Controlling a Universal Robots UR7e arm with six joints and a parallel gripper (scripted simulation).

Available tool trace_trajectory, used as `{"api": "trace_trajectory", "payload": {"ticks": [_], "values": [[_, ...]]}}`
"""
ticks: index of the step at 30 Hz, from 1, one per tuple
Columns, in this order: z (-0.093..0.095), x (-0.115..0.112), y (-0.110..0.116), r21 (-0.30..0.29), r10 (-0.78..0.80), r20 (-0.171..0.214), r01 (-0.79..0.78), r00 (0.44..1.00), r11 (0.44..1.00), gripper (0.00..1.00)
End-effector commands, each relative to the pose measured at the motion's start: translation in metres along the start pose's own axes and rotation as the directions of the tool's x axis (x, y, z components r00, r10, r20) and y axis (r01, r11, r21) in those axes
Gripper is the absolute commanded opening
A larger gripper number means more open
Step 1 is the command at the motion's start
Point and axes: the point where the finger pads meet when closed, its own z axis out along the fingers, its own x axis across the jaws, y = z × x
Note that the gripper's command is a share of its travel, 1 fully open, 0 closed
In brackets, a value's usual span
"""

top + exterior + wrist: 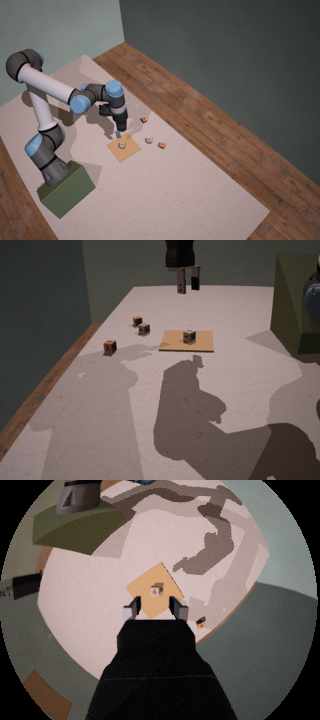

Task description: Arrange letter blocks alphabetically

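The tan mat lies flat on the table. A block with a blue mark on top sits on it. A block with a blue letter on top, like a G, lies off the mat, near a red-marked block with a rounded letter. Another red-marked block lies apart, also off the mat. The exact top letters are hard to read. My gripper is open and empty, high above the mat.
The arm stands on a green box at the table's side. The three off-mat blocks are on the side toward the long table edge, beyond which is wooden floor. Arm shadows cross the table.
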Motion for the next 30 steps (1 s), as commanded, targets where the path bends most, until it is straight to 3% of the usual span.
{"api": "trace_trajectory", "payload": {"ticks": [1,21,30], "values": [[-0.0002,-0.0002,-0.0006,-0.003,-0.001,0.000,0.001,1.000,1.000,1.00],[0.0012,0.0001,-0.0011,-0.003,0.042,0.000,-0.042,0.999,0.999,1.00],[0.0072,0.0014,-0.0031,-0.003,0.229,-0.001,-0.229,0.973,0.973,1.00]]}}
